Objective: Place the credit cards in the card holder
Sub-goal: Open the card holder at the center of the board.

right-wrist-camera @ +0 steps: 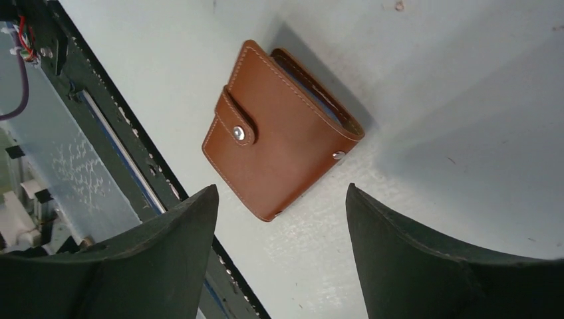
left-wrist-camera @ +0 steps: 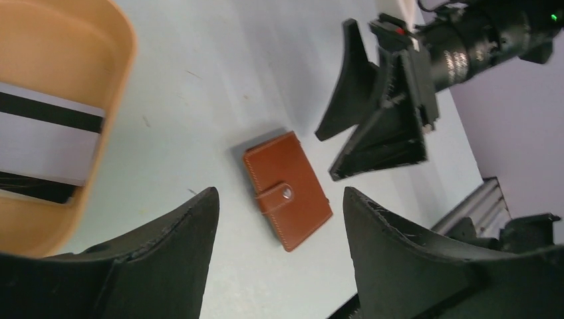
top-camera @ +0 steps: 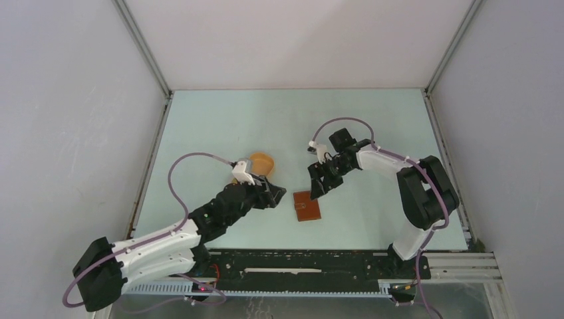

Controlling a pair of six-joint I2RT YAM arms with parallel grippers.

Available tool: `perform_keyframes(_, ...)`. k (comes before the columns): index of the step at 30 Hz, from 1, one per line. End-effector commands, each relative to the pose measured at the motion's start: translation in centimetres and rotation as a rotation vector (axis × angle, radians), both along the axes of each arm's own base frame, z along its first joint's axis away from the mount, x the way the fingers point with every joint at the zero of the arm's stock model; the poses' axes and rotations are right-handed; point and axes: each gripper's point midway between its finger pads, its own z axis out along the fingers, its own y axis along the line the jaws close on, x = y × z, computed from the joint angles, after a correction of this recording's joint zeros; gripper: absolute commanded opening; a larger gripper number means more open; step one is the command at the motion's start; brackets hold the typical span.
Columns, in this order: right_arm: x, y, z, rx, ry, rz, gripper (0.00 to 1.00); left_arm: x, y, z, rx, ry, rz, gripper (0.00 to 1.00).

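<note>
Step in hand, as judged: the start of the task, with access to the card holder (top-camera: 307, 207) not yet gained. The card holder lies flat on the bench (top-camera: 219, 119), folded shut, its strap fastened over the front by a metal snap. It sits between the two arms, towards the near edge of the bench. The credit cards (left-wrist-camera: 46, 143) lie in the orange tray (top-camera: 261, 163), which is to the left of the holder and well apart from it. At least one white card with a dark stripe shows there. The left gripper (top-camera: 274, 195) sits between tray and holder, with its jaws apart and nothing between them. The right gripper (top-camera: 318, 186) hangs just above the far side of the holder, jaws likewise apart and empty. The next move probably calls for releasing the snap and folding the cover back. One gripper should pin the body of the holder while the other lifts the strap, since the light holder is likely to slide on the smooth bench. No brand, label or writing can be read on the holder, the cards or the tray. Only pale stitching and two metal studs mark the leather.
</note>
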Motion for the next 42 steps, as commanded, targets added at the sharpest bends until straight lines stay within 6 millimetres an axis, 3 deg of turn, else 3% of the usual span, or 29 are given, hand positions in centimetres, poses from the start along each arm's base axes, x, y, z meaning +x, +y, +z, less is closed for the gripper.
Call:
perform_keyframes(1, 0.8, 0.3, 0.1, -0.009, 0.051, -0.064, 0.78, -0.5, -1.7, -0.1, -0.074, 0.023, 0.01, 0.73)
perform_keyframes(5, 1.2, -0.2, -0.8, -0.03, 0.092, -0.118, 0.75, 0.0, -2.3, -2.0, -0.041, 0.063, 0.043, 0.7)
perform_keyframes(10, 1.1, -0.6, -2.1, -0.014, 0.199, -0.167, 0.64, 0.6, -3.3, -4.2, 0.0, 0.125, 0.058, 0.59)
perform_keyframes(14, 0.8, -0.4, -2.8, -0.003, 0.257, -0.186, 0.59, 0.2, -4.7, -5.8, 0.003, 0.185, 0.038, 0.58)
perform_keyframes(25, 0.2, -0.1, -5.2, 0.003, 0.386, -0.226, 0.55, -0.5, -7.4, -8.9, -0.013, 0.283, -0.023, 0.51)
perform_keyframes(32, -0.3, 0.6, -5.3, 0.015, 0.402, -0.206, 0.55, -0.6, -8.9, -9.5, -0.034, 0.303, -0.067, 0.44)
perform_keyframes(42, -0.2, 1.4, -3.0, 0.104, 0.388, -0.15, 0.59, -0.3, -9.5, -8.4, -0.065, 0.234, -0.103, 0.05)
